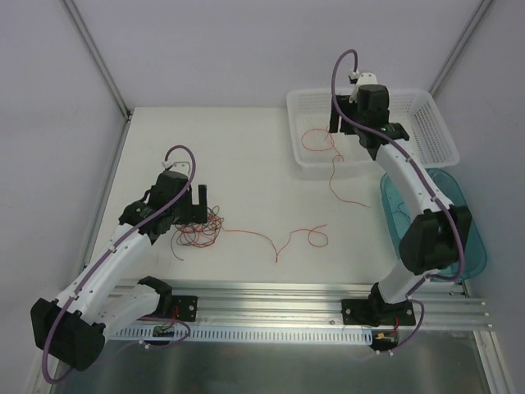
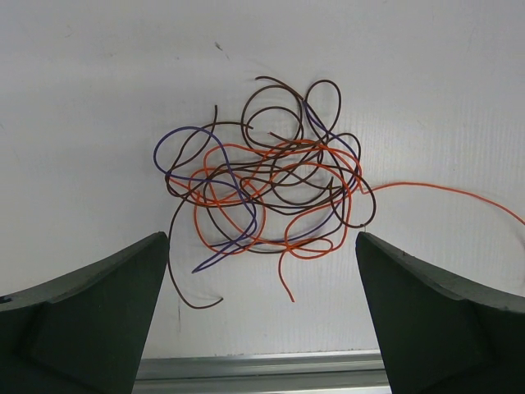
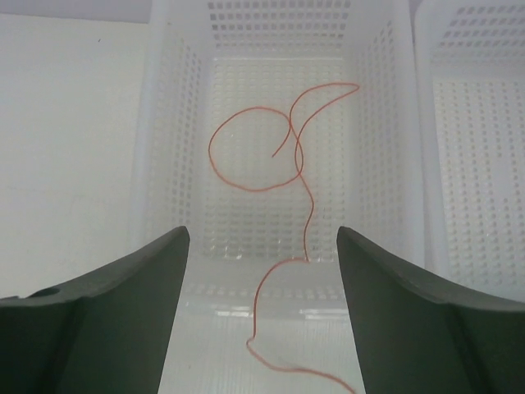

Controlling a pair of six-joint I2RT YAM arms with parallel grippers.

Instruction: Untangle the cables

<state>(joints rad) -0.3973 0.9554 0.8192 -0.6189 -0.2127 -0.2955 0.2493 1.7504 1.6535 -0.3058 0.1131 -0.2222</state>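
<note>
Left hand (image 2: 262,240); knotted red-brown cables (image 2: 271,185)

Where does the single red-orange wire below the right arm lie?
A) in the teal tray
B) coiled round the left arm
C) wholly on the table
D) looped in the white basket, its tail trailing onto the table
D: the red-orange wire loops inside the white basket and runs over its near wall onto the table.

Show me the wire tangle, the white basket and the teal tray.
wire tangle (image 2: 271,193), left wrist view, its middle.
white basket (image 1: 432,135), top view, right wall.
teal tray (image 1: 392,197), top view, left side.
</note>
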